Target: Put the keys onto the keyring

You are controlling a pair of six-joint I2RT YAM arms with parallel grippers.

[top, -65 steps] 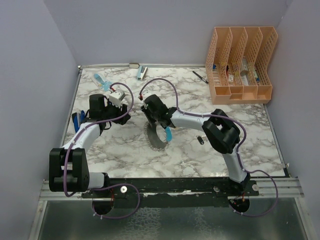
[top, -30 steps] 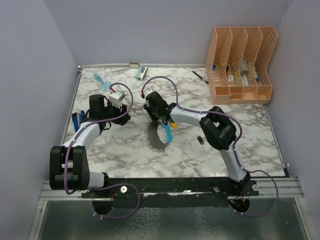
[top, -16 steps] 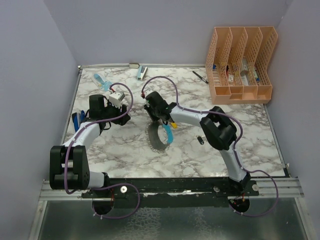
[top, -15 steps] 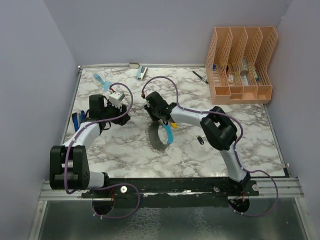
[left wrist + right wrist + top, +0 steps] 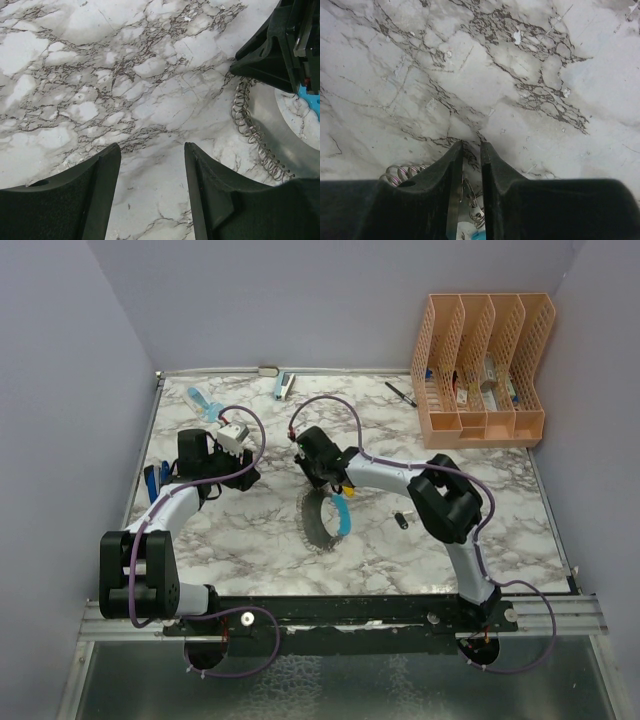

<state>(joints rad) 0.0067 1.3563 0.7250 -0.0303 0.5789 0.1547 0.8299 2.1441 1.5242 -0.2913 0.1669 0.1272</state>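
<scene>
The keyring (image 5: 311,523), a gray toothed loop with a light-blue section (image 5: 343,512), stands tilted on the marble mid-table. My right gripper (image 5: 324,480) is shut on its upper edge. In the right wrist view the band and wire coil (image 5: 469,199) sit in the narrow gap of the gripper (image 5: 471,147). A tiny yellow key (image 5: 347,490) lies just right of the ring's top. The black key (image 5: 401,520) lies further right. My left gripper (image 5: 243,476) stands open and empty to the ring's left, its view showing the gripper (image 5: 152,150) over bare marble and the keyring (image 5: 280,135) at right.
An orange file organizer (image 5: 485,370) stands at the back right with a black pen (image 5: 401,393) beside it. A blue-handled tool (image 5: 283,386) and a light-blue item (image 5: 203,402) lie at the back. A blue object (image 5: 152,483) sits at the left edge.
The right gripper has shifted slightly right and its jaws have narrowed on the keyring, which now stands more on edge. The left arm has not moved.
</scene>
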